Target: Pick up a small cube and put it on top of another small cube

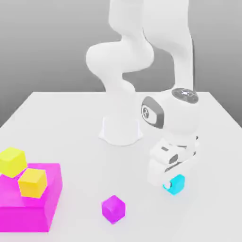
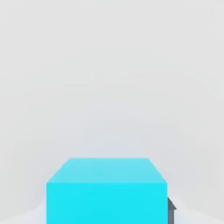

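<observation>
A white robot arm point(image 1: 118, 59) reached down over a pale tabletop point(image 1: 90, 175), its gripper point(image 1: 173, 184) pointing downward toward the exterior view's right. The gripper was closed on a small cyan cube point(image 1: 177, 184), which sat between its fingertips. The cube's underside was hard to make out against the pale surface, so it seemed to be at or near table level, though contact could not be confirmed. In the hand view, one flat cyan face was squarely presented, with a dark sliver of a finger beside it. A purple cube point(image 1: 113, 209) lay on the tabletop, well apart from the gripper, one corner turned toward the viewer. At the exterior view's left, a yellow cube point(image 1: 12, 162) and an orange cube point(image 1: 33, 183) rested on a broad magenta block point(image 1: 28, 216).
</observation>
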You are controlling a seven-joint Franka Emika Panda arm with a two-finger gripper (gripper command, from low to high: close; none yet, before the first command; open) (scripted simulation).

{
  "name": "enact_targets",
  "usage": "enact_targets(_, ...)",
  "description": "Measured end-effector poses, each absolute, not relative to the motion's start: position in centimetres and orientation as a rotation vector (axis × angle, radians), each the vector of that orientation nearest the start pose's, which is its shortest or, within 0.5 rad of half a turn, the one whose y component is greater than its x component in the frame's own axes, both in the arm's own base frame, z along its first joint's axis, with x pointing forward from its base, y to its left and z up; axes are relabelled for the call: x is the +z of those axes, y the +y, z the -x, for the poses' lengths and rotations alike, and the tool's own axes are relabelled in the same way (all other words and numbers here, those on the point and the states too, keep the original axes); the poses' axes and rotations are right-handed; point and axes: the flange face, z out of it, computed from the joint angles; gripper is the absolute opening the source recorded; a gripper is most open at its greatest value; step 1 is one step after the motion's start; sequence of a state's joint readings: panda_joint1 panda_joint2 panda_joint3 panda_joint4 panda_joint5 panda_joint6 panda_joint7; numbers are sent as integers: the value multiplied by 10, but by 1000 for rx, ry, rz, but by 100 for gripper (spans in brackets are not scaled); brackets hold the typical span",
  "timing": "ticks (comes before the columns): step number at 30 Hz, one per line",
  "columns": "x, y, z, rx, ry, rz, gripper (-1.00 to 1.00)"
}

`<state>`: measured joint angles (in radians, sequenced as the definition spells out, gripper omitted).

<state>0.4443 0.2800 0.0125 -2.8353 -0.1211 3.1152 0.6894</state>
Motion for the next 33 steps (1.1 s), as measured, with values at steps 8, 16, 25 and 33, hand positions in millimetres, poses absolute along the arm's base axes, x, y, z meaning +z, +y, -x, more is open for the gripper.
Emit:
enact_targets(8,182,163,-307,-1,171,3138,-100)
enact_targets(16,246,19,-407,-13,456,3109,-100)
enact_targets(25,324,-208,-416,-1,725,3053,-100)
enact_targets(33,276,-219,-414,1,722,3053,100)
